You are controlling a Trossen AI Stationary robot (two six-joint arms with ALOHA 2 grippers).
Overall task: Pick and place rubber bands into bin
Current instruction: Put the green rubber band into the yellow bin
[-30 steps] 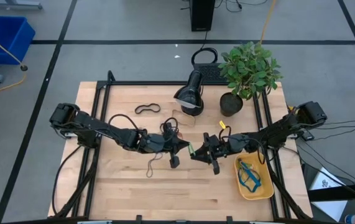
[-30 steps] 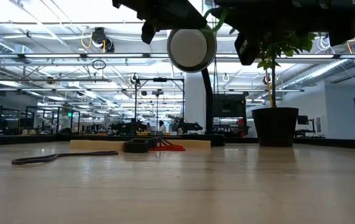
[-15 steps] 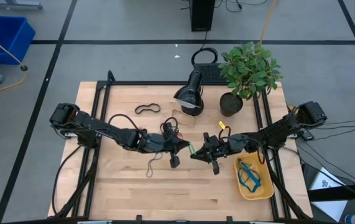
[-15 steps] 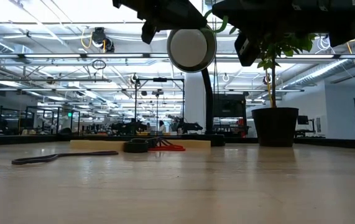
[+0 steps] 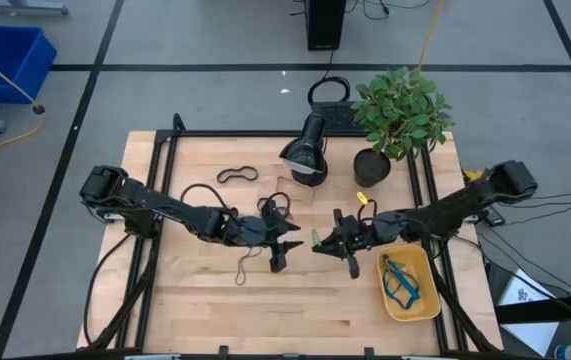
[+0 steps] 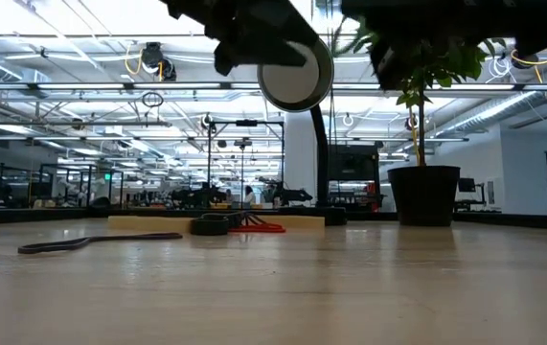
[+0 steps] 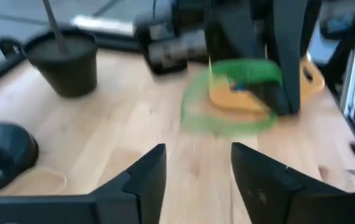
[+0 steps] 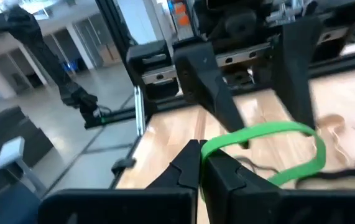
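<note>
A: Right wrist view settles who has it: the right gripper (image 8: 203, 163) has its fingers pressed together on a green rubber band (image 8: 270, 152), the loop hanging out ahead of the tips.

B: And the left gripper (image 7: 193, 165)?

A: Spread, with nothing between its fingers. It faces the right one across mid-table, and the green band (image 7: 230, 96) shows past its tips on the other arm. From overhead the left gripper (image 5: 283, 245) sits just beside the right gripper (image 5: 327, 243).

B: Where is the bin?

A: The bin (image 5: 425, 308) lies near the table's front right corner, with blue bands (image 5: 398, 280) already in it. A black band (image 5: 237, 175) and a dark one (image 5: 242, 268) remain on the wood.

B: So the carry is in hand. How to do it well?

A: Swing the right arm back over the tray, come low before letting go, and keep the pinch firm; a light loop can cling to a finger or drop on the rim.

B: What has changed over the last second?

A: The right gripper has drawn slightly toward the bin side, and the gap between the two has widened; the band has stayed with the right one.
</note>
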